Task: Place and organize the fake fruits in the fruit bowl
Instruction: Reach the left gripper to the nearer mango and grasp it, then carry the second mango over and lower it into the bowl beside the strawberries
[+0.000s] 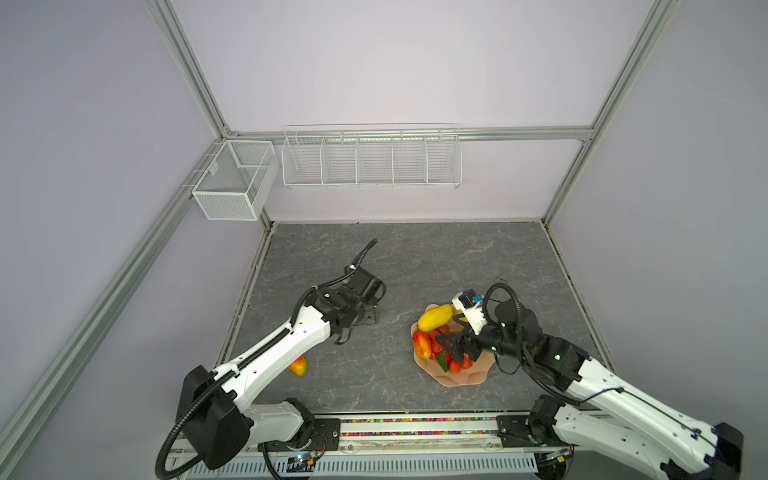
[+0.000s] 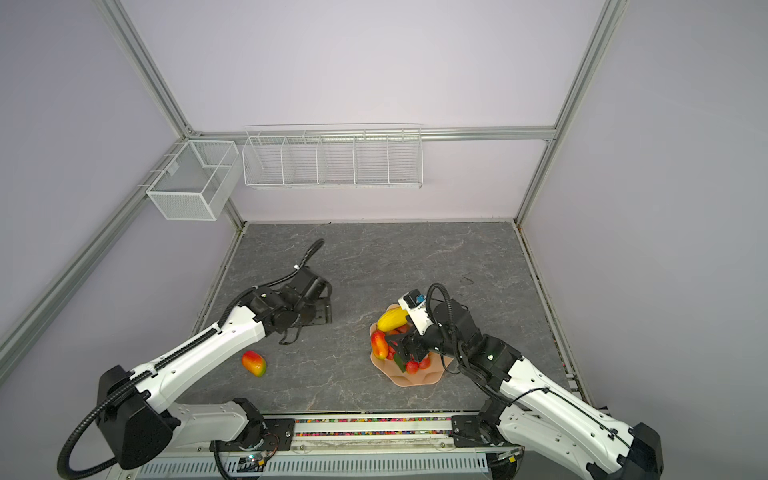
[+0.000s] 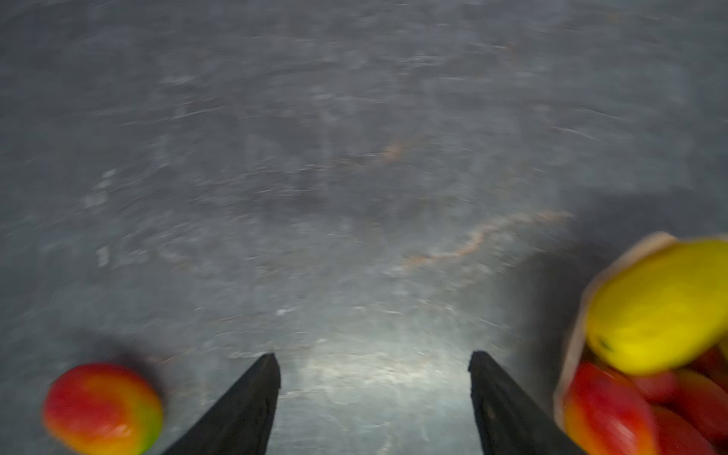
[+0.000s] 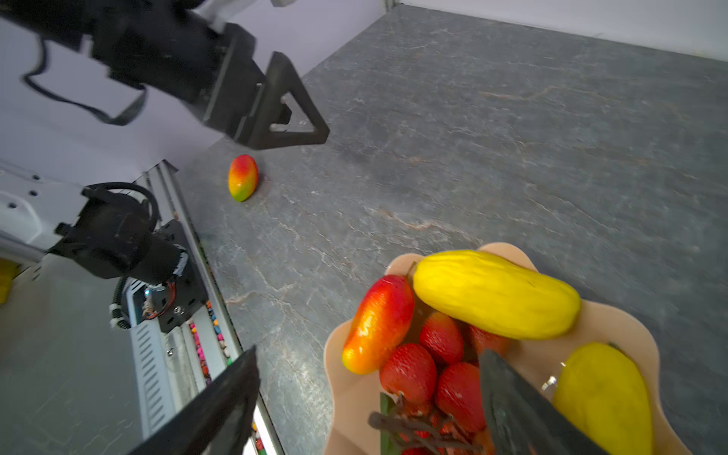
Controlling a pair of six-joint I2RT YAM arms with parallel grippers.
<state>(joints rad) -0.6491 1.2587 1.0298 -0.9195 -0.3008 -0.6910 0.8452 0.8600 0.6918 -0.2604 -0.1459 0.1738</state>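
Fruit bowl, shallow peach-pink scalloped plastic (image 1: 457,380), sits front-right on grey stone-look table (image 1: 415,257). Loose red-orange-green mango-like oval (image 2: 254,363) lies beside left arm. Left gripper (image 3: 374,356) jaws apart, empty. Right gripper (image 4: 369,354) wide open, empty, over red berry cluster (image 4: 409,372). Risks: smooth oval rolls out of an off-centre pinch; yellow ribbed fruit (image 4: 496,293) at the rim gets knocked out.

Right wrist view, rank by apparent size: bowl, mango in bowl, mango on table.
Largest: fruit bowl.
Then mango in the bowl.
Smallest: mango on the table, but it lies farther off, so that gap is unsure.
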